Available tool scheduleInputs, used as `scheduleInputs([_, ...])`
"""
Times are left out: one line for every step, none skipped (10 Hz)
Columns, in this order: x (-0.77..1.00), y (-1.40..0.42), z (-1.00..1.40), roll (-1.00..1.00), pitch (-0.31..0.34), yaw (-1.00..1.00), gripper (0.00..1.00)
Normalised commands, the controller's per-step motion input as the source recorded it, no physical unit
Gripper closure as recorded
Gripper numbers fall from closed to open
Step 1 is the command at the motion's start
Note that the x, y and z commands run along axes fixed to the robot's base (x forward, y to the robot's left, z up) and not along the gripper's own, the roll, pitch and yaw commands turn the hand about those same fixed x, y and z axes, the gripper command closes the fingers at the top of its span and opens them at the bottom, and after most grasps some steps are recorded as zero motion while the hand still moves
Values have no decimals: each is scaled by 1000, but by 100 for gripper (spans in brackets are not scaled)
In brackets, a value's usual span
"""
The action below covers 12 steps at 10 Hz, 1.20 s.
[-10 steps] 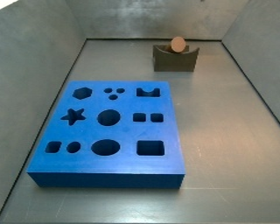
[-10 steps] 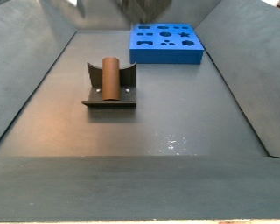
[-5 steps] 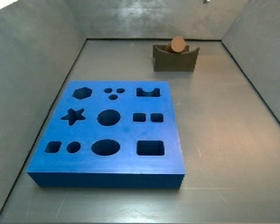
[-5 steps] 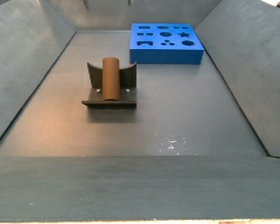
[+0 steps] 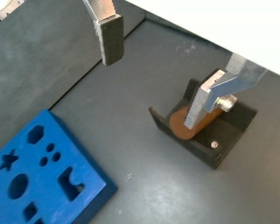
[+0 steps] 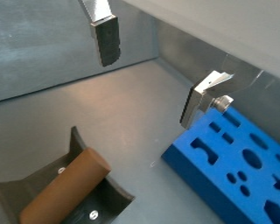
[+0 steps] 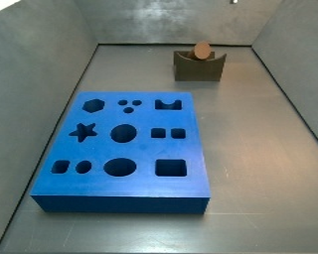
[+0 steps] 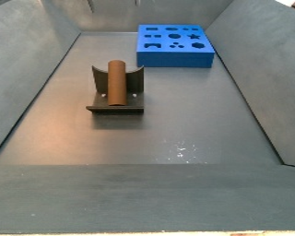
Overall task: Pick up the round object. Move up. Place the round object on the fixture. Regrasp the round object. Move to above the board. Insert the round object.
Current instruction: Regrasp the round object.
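The round object (image 7: 201,50) is a short orange-brown peg lying in the notch of the dark fixture (image 7: 198,68) at the far end of the floor. In another side view the round object (image 8: 113,81) rests lengthwise on the fixture (image 8: 113,108). My gripper (image 5: 154,92) hangs high above the floor, open, with nothing between its fingers. Both wrist views show the round object (image 5: 178,123) (image 6: 63,188) in the fixture (image 5: 230,137) (image 6: 116,206) well below the gripper (image 6: 149,90). The blue board (image 7: 102,149) (image 8: 175,58) (image 5: 43,206) (image 6: 189,166) lies apart from the fixture.
Grey sloping walls (image 7: 43,89) (image 8: 27,83) enclose the floor on all sides. The gripper's fingertips just show at the upper edge of a side view.
A second ago a blurred part of the arm showed at the upper edge of a side view; now only its fingertips show there. The peg, fixture and board have not moved.
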Motion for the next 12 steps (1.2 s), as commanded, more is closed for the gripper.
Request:
scheduleInputs([-34,-27,10,1000,-4,7,0])
scheduleInputs([-31,-25,11,1000,-10,8,0])
scheduleInputs([-26,-24,11,1000,-14,9,0])
scheduleInputs([-19,-25,4,1000,-20,9,0])
scheduleInputs([-17,-25,4,1000,-24,10,0])
scheduleInputs([-15,-24,8,1000,-27,11,0])
scheduleInputs([-14,-18,10,1000,-33,12,0])
scheduleInputs([-13,-19,9,1000,-36,13,0])
scheduleInputs([-13,-21,9,1000,-39,14,0])
scheduleInputs([-15,-20,8,1000,-39,15,0])
scheduleInputs([-18,-20,6,1000,-39,15,0])
scheduleInputs([-18,-20,8,1000,-39,16,0])
